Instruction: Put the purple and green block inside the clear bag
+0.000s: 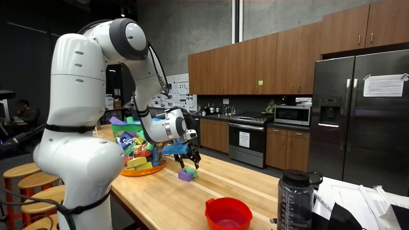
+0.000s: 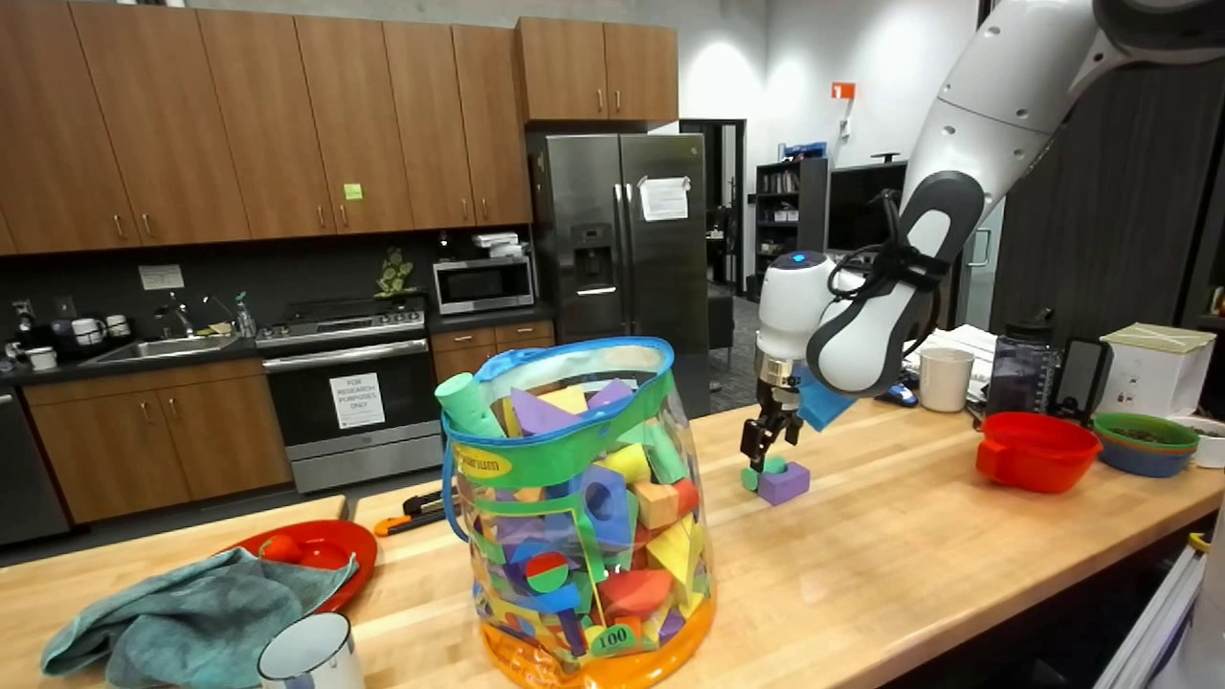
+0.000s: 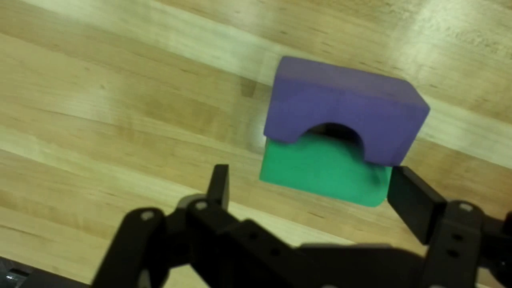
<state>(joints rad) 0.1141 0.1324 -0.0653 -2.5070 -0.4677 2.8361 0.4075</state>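
Poised over the surface [image 2: 861, 555] with jaws wide and empty, likely to straddle the purple block, lying just beside the green block, both outside the clear bag [image 2: 574, 455], open-topped presumably for dropping blocks in.

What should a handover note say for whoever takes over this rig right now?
Gripper: open, holding nothing, close to the green block.
Purple block: beside the green one on the wooden table.
Clear bag: standing on that table, top open, packed with other blocks.
Done: neither block bagged yet.
Left: grasp each block, probably purple first, and drop both into the bag.
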